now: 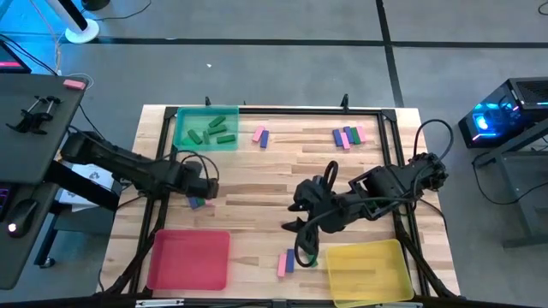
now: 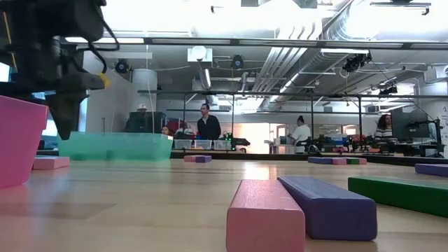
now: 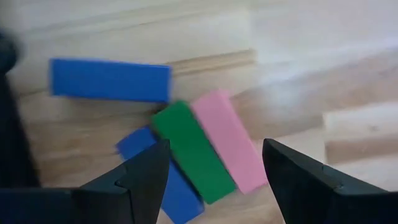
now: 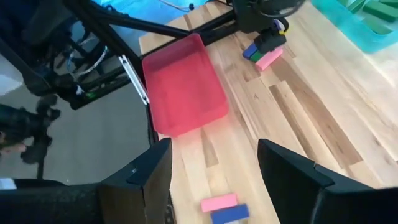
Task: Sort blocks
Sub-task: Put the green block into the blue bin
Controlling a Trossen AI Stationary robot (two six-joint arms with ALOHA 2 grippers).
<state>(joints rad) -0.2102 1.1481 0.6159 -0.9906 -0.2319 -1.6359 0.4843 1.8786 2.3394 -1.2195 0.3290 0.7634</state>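
Note:
A small cluster of blocks lies flat on the wood near the table's left side: a green one (image 3: 193, 152), a pink one (image 3: 231, 142) and two blue ones (image 3: 109, 79). My left gripper (image 3: 214, 180) hangs open just above this cluster (image 1: 197, 203), pointing down, its fingers on either side of the green and pink blocks and touching nothing. My right gripper (image 4: 214, 180) is open and raised over the table's middle (image 1: 300, 214), with nothing between its fingers. Several green blocks lie in the green tray (image 1: 207, 128).
The red tray (image 1: 188, 259) stands at the near left and the yellow tray (image 1: 366, 269) at the near right. More blocks lie at the far middle (image 1: 261, 136), the far right (image 1: 348, 136) and the near middle (image 1: 287, 261). People stand in the room beyond the table (image 2: 205, 120).

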